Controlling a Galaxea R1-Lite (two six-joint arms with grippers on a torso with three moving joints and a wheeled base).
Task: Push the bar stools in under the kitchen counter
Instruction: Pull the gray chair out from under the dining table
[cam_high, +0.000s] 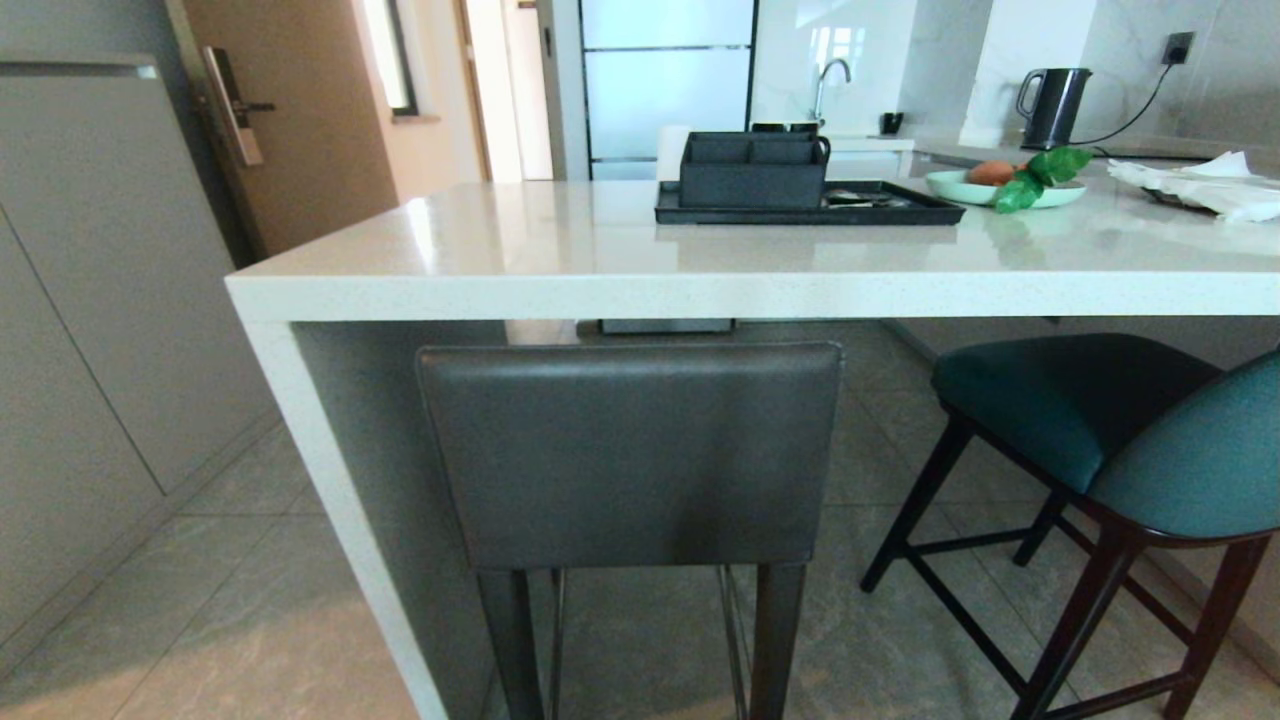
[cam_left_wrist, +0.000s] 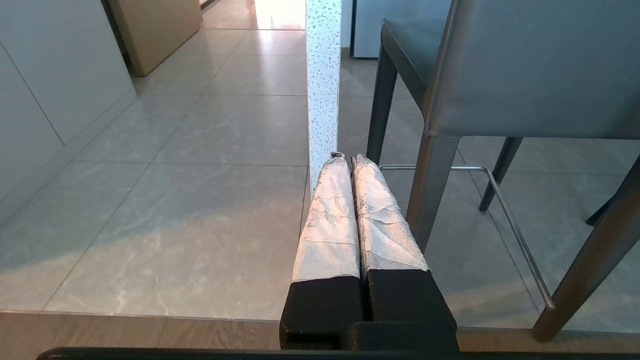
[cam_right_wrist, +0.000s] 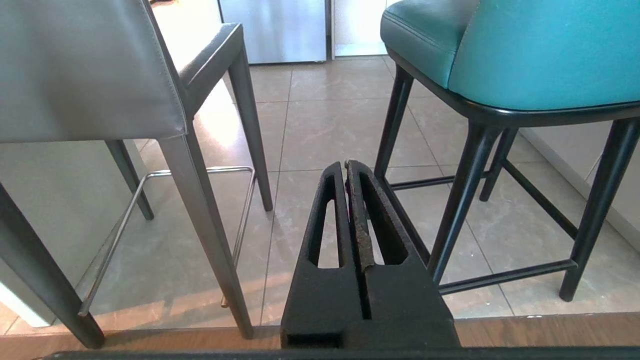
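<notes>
A white side panel closes off the left end of the kitchen counter, and the grey stool stands just to the right of it, its square back facing outward and rising to just below the thick front edge. Its seat appears to reach in beneath the slab, so this one looks largely in place, though how deep it sits cannot be told. Down low, the left gripper hangs near the foot of the panel beside the grey stool's leg and thin metal footrest, its padded fingers pressed together on nothing. The right gripper waits in the gap between the two stools, also closed and empty, touching neither. Pressed-together fingers suit a shove better than a grasp. On the counter's far side rests a black tray with a caddy, then a plate of fruit. At the right, the teal stool stands angled and tucked in under the front edge.
</notes>
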